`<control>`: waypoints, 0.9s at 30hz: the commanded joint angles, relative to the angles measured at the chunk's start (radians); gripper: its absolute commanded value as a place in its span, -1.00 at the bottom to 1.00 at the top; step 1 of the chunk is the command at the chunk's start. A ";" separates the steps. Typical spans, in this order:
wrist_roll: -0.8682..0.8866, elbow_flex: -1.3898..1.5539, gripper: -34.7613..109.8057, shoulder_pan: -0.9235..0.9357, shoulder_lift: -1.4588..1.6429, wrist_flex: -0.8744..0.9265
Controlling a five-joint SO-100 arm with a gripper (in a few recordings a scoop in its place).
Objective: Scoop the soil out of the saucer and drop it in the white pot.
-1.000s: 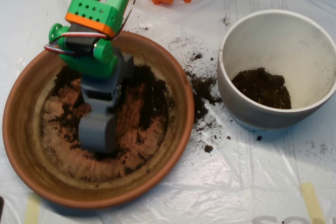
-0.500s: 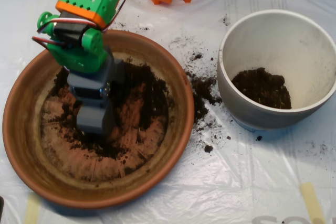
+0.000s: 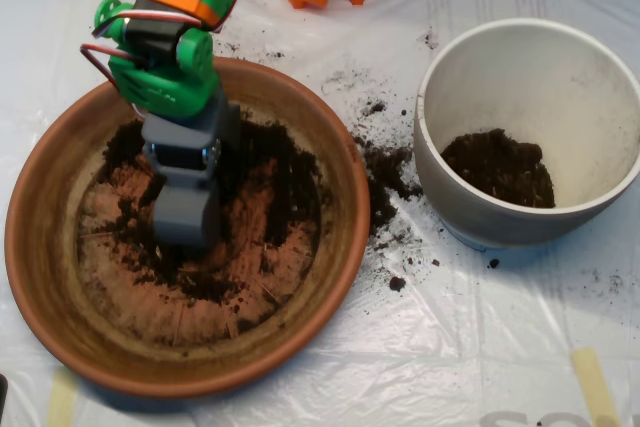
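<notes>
Grey tool (image 3: 183, 219) lowered into soil (image 3: 268, 187) left of centre in the terracotta saucer (image 3: 335, 247), presumably to gather; clenched or released, cannot tell. White pot (image 3: 520, 57) waiting at right.

The hand's fingers have moved a little toward the near side of the saucer (image 3: 345, 197) and slightly left. Around the hand, the soil (image 3: 275, 182) looks raked, with a dark clump now lying just below its tip.
</notes>
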 commanded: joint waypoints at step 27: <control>-0.133 0.454 -0.48 0.064 0.476 -0.233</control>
